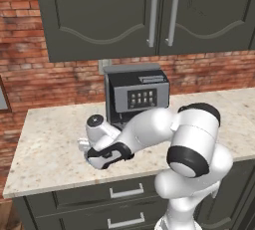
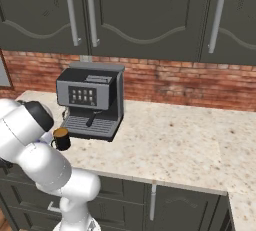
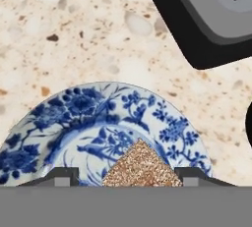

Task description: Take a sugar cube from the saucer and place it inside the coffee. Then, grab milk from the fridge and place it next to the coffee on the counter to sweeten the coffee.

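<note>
Right now the open tool (image 3: pixel 126 181) sits around the tiny, light, crumbly-looking sugar cube (image 3: pixel 141 167) on the saucer (image 3: pixel 93 123), near the desk's (image 3: pixel 59 34) front edge, so pinch its sides softly.

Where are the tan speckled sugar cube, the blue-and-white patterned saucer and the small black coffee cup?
Tan speckled sugar cube (image 3: pixel 141 166): hand view, middle of its visible top face.
Blue-and-white patterned saucer (image 3: pixel 83 118): hand view, bare painted surface left of the cube.
Small black coffee cup (image 2: pixel 61 139): right base view, its dark side wall.
</note>
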Controlling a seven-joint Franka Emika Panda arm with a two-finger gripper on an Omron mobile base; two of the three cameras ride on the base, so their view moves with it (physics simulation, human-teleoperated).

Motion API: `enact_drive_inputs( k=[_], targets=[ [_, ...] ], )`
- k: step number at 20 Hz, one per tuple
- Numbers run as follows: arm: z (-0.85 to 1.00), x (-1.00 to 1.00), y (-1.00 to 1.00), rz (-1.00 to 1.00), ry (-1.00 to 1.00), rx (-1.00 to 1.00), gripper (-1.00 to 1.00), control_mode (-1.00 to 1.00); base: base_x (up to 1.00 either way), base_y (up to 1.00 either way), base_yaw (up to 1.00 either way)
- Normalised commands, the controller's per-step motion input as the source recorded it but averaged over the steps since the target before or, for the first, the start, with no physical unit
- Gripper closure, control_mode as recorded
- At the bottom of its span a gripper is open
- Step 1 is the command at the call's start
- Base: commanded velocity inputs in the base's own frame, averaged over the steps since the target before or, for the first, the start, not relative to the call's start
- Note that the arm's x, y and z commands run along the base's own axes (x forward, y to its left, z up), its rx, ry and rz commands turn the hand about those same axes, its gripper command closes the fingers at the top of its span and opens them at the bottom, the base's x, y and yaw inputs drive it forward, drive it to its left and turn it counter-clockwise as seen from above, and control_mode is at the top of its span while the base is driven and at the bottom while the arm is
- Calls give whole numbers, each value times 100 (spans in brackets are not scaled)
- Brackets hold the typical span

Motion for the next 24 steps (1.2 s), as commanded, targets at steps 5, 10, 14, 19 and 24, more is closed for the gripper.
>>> enact_drive_inputs(
  k=[5,10,14,19,24],
  targets=[
    [0,0,0,-1,0,0,100,-100,0,0,0],
    [5,0,0,0,0,0,100,-100,0,0,0],
    [55,-3,0,0,-5,5,100,-100,0,0,0],
    [90,-5,-16,-1,-2,12,100,-100,0,0,0],
    [55,0,-49,-1,0,12,100,-100,0,0,0]
  ],
)
